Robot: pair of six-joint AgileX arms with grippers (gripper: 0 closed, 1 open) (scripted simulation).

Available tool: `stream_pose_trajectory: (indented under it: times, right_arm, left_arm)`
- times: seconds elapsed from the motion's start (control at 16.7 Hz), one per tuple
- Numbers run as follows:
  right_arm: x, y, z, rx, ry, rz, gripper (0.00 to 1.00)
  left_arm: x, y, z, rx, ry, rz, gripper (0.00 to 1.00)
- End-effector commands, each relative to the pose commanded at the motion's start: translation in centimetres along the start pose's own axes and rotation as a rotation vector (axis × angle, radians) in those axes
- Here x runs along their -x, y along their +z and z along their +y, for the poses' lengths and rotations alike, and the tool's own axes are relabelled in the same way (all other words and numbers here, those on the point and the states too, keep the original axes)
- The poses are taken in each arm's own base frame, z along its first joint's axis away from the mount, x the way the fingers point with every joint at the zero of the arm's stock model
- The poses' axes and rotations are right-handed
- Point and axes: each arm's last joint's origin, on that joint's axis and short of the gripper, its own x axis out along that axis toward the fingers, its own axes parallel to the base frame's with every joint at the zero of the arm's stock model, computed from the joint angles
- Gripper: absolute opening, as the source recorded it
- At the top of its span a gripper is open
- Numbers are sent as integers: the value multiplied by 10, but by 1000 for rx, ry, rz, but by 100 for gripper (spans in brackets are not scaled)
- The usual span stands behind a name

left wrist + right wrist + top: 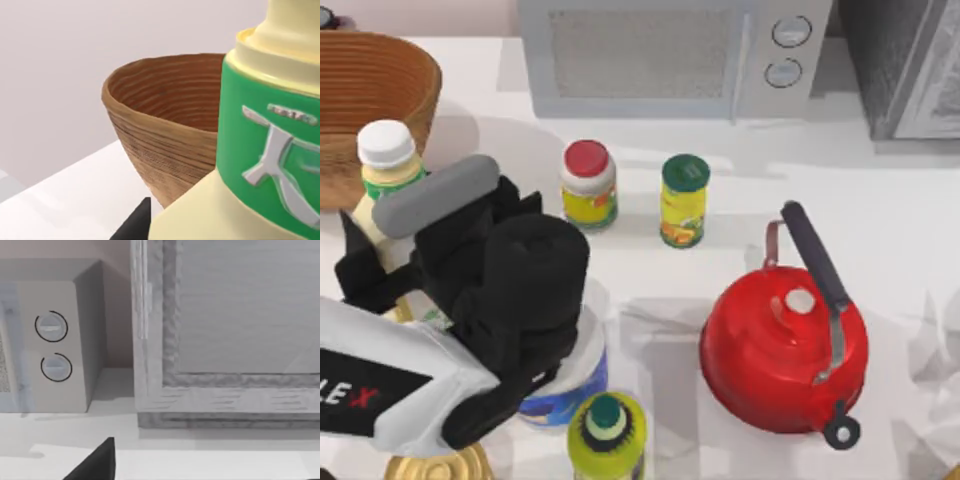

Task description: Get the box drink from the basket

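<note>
Your left gripper (380, 265) clamps the box drink (382, 180) upright, just beside the basket (370, 90), so it clears the rim.

Pale cream-yellow box drink (382, 190) with white cap, green band carrying silver-white lettering. Light brown basket (370, 90), ribbed inside and out. Red kettle (782, 350) with dark handle. Red-lidded jar (588, 184), yellow label. Lime-yellow bottle (683, 201), dark green cap. Grey microwave (670, 55) with two round dials. White desk (880, 210). Black left tool (370, 262) on a white arm.
</note>
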Motion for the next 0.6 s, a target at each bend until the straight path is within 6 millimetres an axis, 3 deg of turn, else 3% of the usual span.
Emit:
stream_pose_trajectory:
  times: [0.6]
  right_arm:
    - [0,0,0,0,0,0,100]
  left_arm:
    - [1,-9,26,107,-80,-49,0]
